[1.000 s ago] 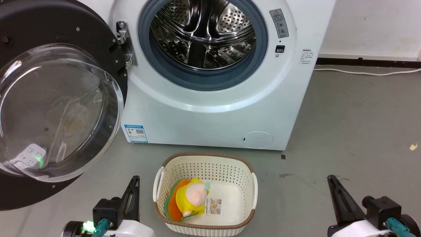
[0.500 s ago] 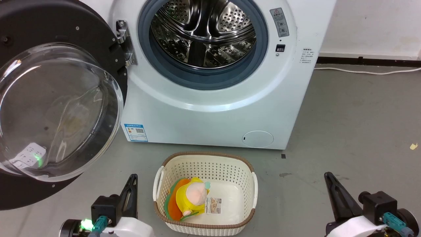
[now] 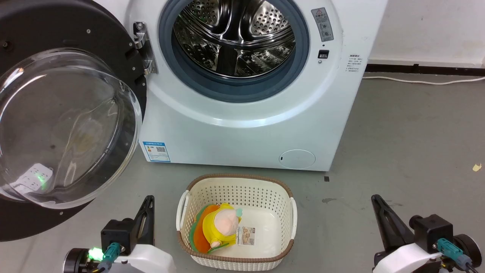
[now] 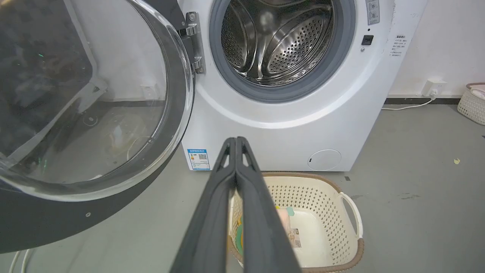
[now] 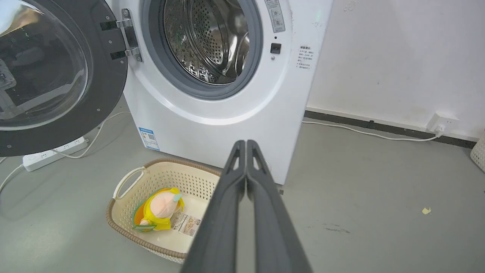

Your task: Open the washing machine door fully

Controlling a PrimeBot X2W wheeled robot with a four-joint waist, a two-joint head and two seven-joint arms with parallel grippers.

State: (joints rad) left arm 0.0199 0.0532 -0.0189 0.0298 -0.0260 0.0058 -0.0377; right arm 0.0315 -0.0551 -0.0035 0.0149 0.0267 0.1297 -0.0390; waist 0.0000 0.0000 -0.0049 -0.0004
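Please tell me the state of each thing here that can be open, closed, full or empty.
washing machine door: open, swung wide to the left on its hinge.
drum: exposed, nothing seen inside.
small round flap: closed.
basket: upright on the floor, holding a plush toy.
left gripper: shut, holding nothing.
right gripper: shut, holding nothing.

1. A cream basket [image 3: 242, 195] with a brown rim stood on the grey floor [image 3: 398, 132].
2. Inside it lay a yellow plush toy [image 3: 221, 227] beside a printed card [image 3: 246, 237].
3. The steel drum [image 3: 235, 34] sat open behind a grey seal [image 3: 235, 89].
4. A white power strip [image 5: 53, 153] lay nearby; a white cable [image 5: 379, 134] ran to 1 wall socket [image 5: 441, 121].
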